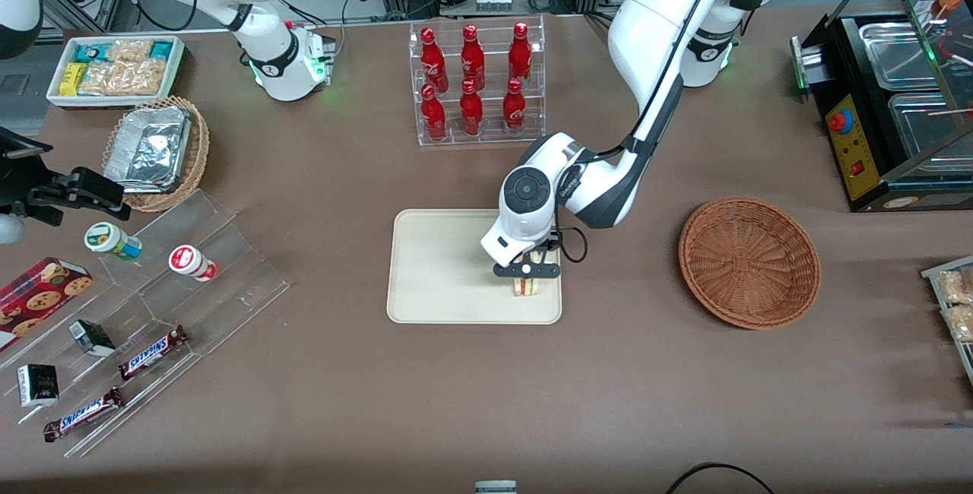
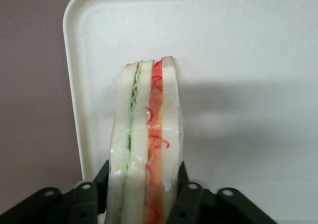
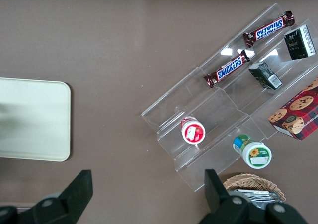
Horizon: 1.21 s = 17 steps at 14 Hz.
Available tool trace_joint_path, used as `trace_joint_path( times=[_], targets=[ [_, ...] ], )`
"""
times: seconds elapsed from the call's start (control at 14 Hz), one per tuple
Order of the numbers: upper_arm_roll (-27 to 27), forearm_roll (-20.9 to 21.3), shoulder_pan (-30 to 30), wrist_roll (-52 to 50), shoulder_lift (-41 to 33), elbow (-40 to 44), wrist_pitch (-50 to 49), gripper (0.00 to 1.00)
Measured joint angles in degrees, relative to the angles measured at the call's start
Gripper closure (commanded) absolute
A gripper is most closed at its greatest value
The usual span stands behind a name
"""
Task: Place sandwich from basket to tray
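Note:
My left gripper (image 1: 527, 275) is over the cream-white tray (image 1: 433, 266), near the middle of the tray's edge on the basket's side. It is opening around the sandwich (image 1: 528, 283), a wedge of pale bread with green and red filling. In the left wrist view the sandwich (image 2: 146, 144) stands on edge between the two black fingers (image 2: 185, 194), with the tray (image 2: 238, 60) close beneath it; I cannot tell whether it touches the tray. The reddish-brown wicker basket (image 1: 749, 261) lies empty on the table toward the working arm's end.
A clear rack of red bottles (image 1: 476, 83) stands farther from the front camera than the tray. A clear stepped stand with snack bars and cups (image 1: 152, 311), a tan basket with a foil container (image 1: 156, 152) and a white bin of snack packets (image 1: 115, 68) lie toward the parked arm's end.

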Motion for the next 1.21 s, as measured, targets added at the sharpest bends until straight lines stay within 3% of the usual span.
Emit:
trace_joint_path(
  times=[0.14,0.43,0.71,1.21],
  targets=[
    [0.4,0.0,0.1,-0.1,-0.5,1.0,-0.1,0.0],
    [1.7,0.0,2.3,-0.2,-6.4,2.4,-8.5,0.0],
    [2.1,0.2,10.0,2.3,-16.2,2.1,-19.2,0.0],
    [2.4,0.2,24.0,18.0,-29.9,-5.1,-23.8,0.0]
  ],
)
